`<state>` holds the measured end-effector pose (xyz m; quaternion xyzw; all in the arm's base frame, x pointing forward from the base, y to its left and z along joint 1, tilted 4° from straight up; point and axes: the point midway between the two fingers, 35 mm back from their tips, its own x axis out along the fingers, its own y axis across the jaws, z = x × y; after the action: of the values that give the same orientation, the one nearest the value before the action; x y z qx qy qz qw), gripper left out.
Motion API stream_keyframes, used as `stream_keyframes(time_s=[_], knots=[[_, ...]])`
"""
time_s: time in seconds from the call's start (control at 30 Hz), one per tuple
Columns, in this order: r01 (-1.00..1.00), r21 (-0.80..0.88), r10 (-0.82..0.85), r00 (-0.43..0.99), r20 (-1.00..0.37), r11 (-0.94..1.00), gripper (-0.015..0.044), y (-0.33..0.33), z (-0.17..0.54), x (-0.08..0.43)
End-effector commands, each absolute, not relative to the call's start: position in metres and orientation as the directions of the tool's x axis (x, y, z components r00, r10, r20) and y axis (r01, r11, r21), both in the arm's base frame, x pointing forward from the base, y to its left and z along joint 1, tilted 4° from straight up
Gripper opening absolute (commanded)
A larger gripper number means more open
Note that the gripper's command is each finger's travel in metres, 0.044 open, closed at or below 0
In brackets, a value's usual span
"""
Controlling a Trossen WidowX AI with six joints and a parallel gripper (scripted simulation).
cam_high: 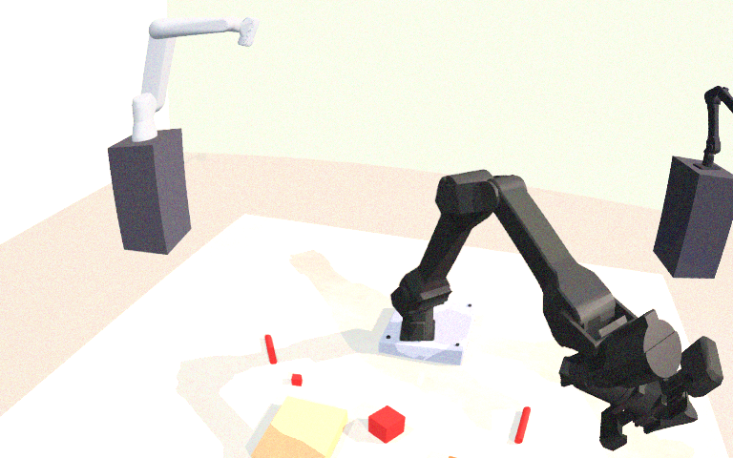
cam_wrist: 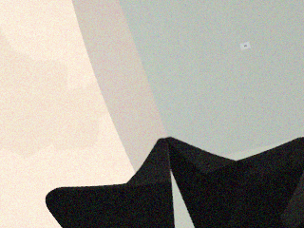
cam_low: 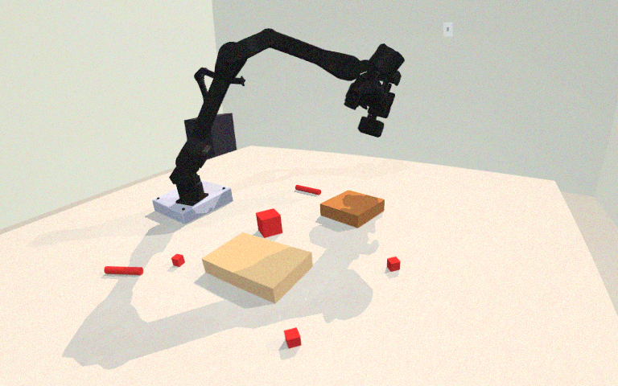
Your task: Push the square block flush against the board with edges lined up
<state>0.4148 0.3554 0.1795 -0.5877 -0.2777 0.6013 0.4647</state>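
Note:
The square block (cam_low: 352,201) is flat and orange-brown, at the back right in the exterior view; only a sliver shows in the top view. The board (cam_low: 257,259) (cam_high: 310,421) is larger, pale yellow and oblong, lying flat nearer to the exterior view. Block and board are clearly apart. My gripper (cam_high: 694,415) (cam_wrist: 164,143) is shut, its fingertips together with nothing between them. It hangs high over the table in the exterior view, above the block's side of the table and touching neither part. Neither part shows in the wrist view.
A red cube (cam_low: 269,223) (cam_high: 386,424) stands behind the board, left of the block. Small red cubes lie at the right (cam_low: 393,264), in front (cam_low: 292,338) and at the left (cam_low: 177,260). Red rods lie near the left (cam_low: 123,270) and behind the block (cam_low: 307,190).

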Motion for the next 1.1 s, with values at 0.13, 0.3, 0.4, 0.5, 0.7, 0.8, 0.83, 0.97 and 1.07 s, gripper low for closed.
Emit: stream_keyframes(time_s=[0.13,0.3,0.4,0.5,0.7,0.8,0.83,0.97,1.07], knots=[[-0.477,-0.764,0.806,0.173,-0.566,-0.435,0.0000,0.341,0.157,0.422],[-0.606,-0.675,0.749,0.189,-0.635,-0.420,0.0000,0.331,0.143,0.423],[-0.677,-0.616,0.710,0.195,-0.677,-0.401,0.0000,0.324,0.135,0.423],[-0.743,-0.555,0.668,0.199,-0.717,-0.375,0.0000,0.316,0.126,0.423],[-0.852,-0.430,0.576,0.197,-0.793,-0.300,0.0000,0.300,0.111,0.421],[-0.895,-0.368,0.526,0.193,-0.829,-0.252,0.0000,0.291,0.104,0.419],[-0.908,-0.348,0.508,0.191,-0.840,-0.235,0.0000,0.288,0.102,0.418],[-0.949,-0.273,0.437,0.180,-0.882,-0.160,0.0000,0.275,0.094,0.415],[-0.970,-0.222,0.381,0.169,-0.909,-0.100,0.0000,0.265,0.088,0.412]])
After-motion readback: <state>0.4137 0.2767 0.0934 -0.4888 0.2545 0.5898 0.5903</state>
